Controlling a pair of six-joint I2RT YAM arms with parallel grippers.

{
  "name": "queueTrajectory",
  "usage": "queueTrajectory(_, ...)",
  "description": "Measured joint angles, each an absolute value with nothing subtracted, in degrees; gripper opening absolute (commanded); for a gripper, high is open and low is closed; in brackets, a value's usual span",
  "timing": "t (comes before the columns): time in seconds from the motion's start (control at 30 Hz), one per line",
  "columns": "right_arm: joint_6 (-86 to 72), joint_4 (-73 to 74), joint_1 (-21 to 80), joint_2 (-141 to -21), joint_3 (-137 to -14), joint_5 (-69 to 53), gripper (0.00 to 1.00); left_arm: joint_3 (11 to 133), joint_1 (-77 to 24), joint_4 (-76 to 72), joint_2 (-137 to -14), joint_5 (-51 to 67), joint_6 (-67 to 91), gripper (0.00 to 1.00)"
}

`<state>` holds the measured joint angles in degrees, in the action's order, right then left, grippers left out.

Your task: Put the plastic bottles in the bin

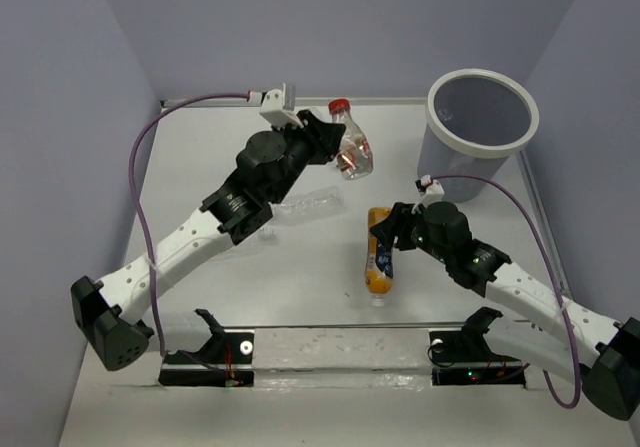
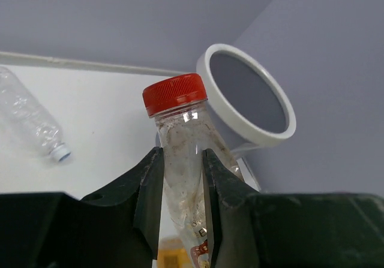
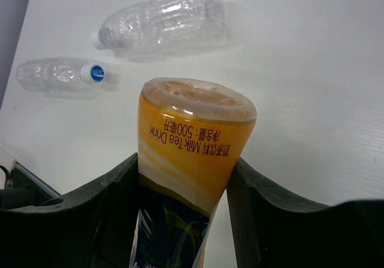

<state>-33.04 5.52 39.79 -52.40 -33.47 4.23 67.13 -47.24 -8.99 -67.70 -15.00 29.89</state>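
My left gripper is shut on the clear bottle with the red cap and holds it in the air at the back middle, left of the bin. In the left wrist view the fingers pinch that bottle below its cap, with the bin's white rim behind. My right gripper is shut on the orange bottle; in the right wrist view my gripper holds its body. A clear bottle lies mid-table. The orange bottle's label is partly dark blue.
A second clear bottle with a blue-and-white cap lies beyond the first clear one, partly under my left arm in the top view. Grey walls close the table on three sides. A shiny rail runs along the near edge.
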Motion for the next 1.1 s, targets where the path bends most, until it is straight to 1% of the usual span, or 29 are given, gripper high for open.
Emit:
queueTrajectory(0.2,-34.54,7.68,39.79,-48.9,-27.35,2.07,0.45,85.01,-47.24,-14.79,-84.09,-13.3,30.11,0.21)
queueTrajectory(0.27,-34.79,8.03,39.79,-48.42,-26.28,1.21,0.45,89.27,-47.24,-15.22,-87.99,-12.64,31.24,0.21)
queueTrajectory(0.37,-34.96,8.25,39.79,-47.35,-24.95,-0.14,0.45,99.15,-47.37,-17.41,-98.08,-11.27,33.78,0.21)
queueTrajectory(0.43,-35.05,7.97,39.79,-47.2,-24.51,-0.75,0.45,102.78,-47.57,-18.57,-101.97,-10.87,35.14,0.21)
queueTrajectory(0.47,-35.22,7.53,39.79,-47.22,-24.14,-1.28,0.45,106.94,-48.16,-18.81,-106.37,-11.03,36.07,0.22)
queueTrajectory(0.5,-35.29,6.68,39.79,-47.35,-23.68,-1.85,0.45,108.92,-48.56,-18.79,-108.25,-11.4,36.36,0.22)
queueTrajectory(0.63,-35.64,4.71,39.79,-48.03,-22.37,-3.22,0.45,124.92,-51.31,-19.4,-121.58,-13.06,36.58,0.26)
queueTrajectory(0.67,-35.66,3.97,39.79,-48.16,-21.85,-3.51,0.45,129.1,-52.18,-19.33,-125.08,-13.74,36.38,0.3)
queueTrajectory(0.73,-35.77,3.25,39.79,-48.14,-21.15,-3.7,0.45,136.97,-53.69,-20.25,-131.28,-15.11,35.29,0.32)
queueTrajectory(0.8,-35.86,2.46,39.79,-47.99,-20.6,-3.95,0.45,141.45,-54.92,-21.65,-135.9,-16.45,33.8,0.43)
queueTrajectory(0.83,-35.9,2.24,39.79,-47.81,-20.36,-4.14,0.45,142.17,-55.44,-22.26,-137.4,-16.99,33.21,0.52)
queueTrajectory(0.87,-36.01,2.0,39.79,-47.55,-20.1,-4.36,0.45,142.28,-55.86,-22.76,-138.28,-17.37,32.47,0.62)
queueTrajectory(0.9,-36.05,1.83,39.79,-47.07,-19.73,-4.56,0.45,142.28,-56.21,-23.14,-139.28,-17.91,31.81,0.79)
queueTrajectory(0.93,-36.1,1.83,39.79,-46.74,-19.55,-4.67,0.45,142.28,-56.38,-23.38,-139.9,-18.2,30.79,0.84)
queueTrajectory(0.97,-36.14,1.65,39.79,-46.44,-19.35,-4.84,0.44,142.28,-56.45,-23.77,-140.57,-18.52,29.98,0.92)
queueTrajectory(1.07,-36.27,1.5,39.79,-45.76,-18.98,-5.08,0.44,142.28,-56.16,-24.69,-141.53,-18.76,28.21,0.99)
queueTrajectory(1.1,-36.27,1.5,39.79,-45.63,-18.92,-5.1,0.44,142.28,-56.07,-24.8,-141.6,-18.83,27.66,0.99)
